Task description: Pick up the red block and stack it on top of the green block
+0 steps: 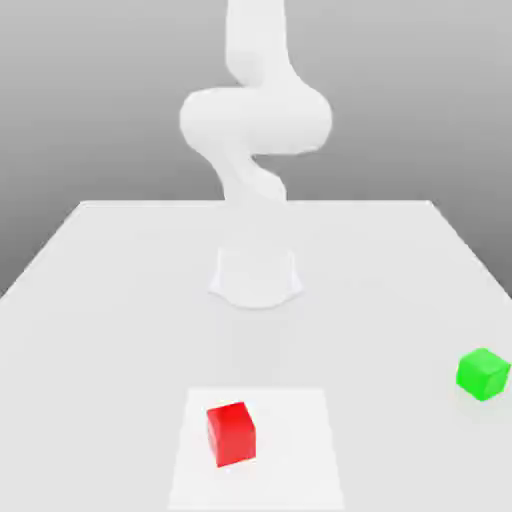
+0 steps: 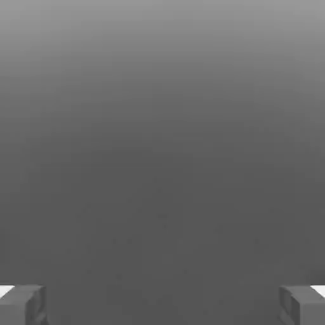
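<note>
The red block (image 1: 231,433) is a small matte cube resting on the white table near the front, a little toward the exterior view's left. The green block (image 1: 483,374), about the same size, sits apart from it at the exterior view's far right edge. In the hand view my gripper (image 2: 162,305) is open: its two grey fingertips (image 2: 22,305) stand far apart with nothing between them, and behind them lies plain grey background.
The white arm (image 1: 255,120) rises from its round base (image 1: 256,275) at the table's middle and leaves the picture upward. A lighter square patch (image 1: 300,450) lies under the red block. The table's (image 1: 100,300) back edge runs behind the base.
</note>
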